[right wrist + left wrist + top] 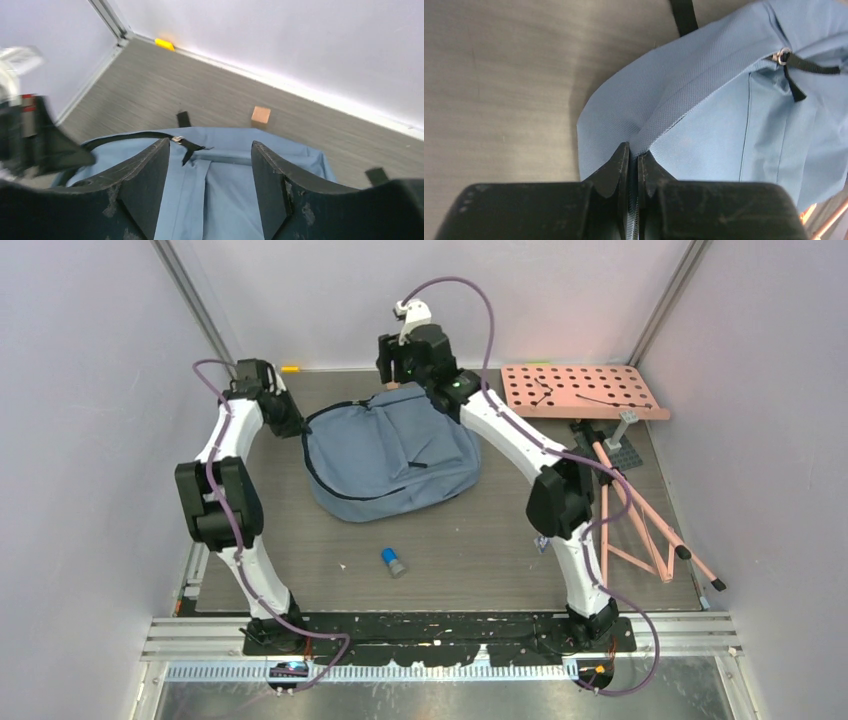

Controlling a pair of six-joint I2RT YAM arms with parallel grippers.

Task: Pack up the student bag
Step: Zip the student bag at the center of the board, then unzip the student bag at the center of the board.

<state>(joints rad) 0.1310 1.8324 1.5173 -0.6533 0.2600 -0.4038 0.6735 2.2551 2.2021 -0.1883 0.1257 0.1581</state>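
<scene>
Top external view has the student bag (390,460) lying flat and kinda slumped on the grey table (480,550), in the far middle between the two arms. It's soft grey-blue fabric, rumpled, with a dark zipper line curving round its left side and a seamed panel on the face with a little dark pull tab. Long axis runs more or less left to right, the right end angling a bit toward the far edge, and the zipper curve faces the left arm. Honestly can't tell which end is the top. Left wrist view shows the left gripper (633,152) squeezed nearly together on a raised ridge of the bag (724,125) at its edge, with just a sliver of blue cloth between the tips. There's a metal zip pull (781,56) with a black tab further along, and a black strap (684,15) poking out onto the table. Right wrist view has the right gripper (210,150) spread wide with nothing in it, over the far edge of the bag (225,195); can't say if it's touching the cloth. Past it sit a small tan block (260,116) and a yellow thing (164,44) by the wall. Also on the table are a little blue cylinder (393,562) near the front, well clear of the bag, and a pink perforated board (580,390) plus a folded pink stand (640,520) off right.
</scene>
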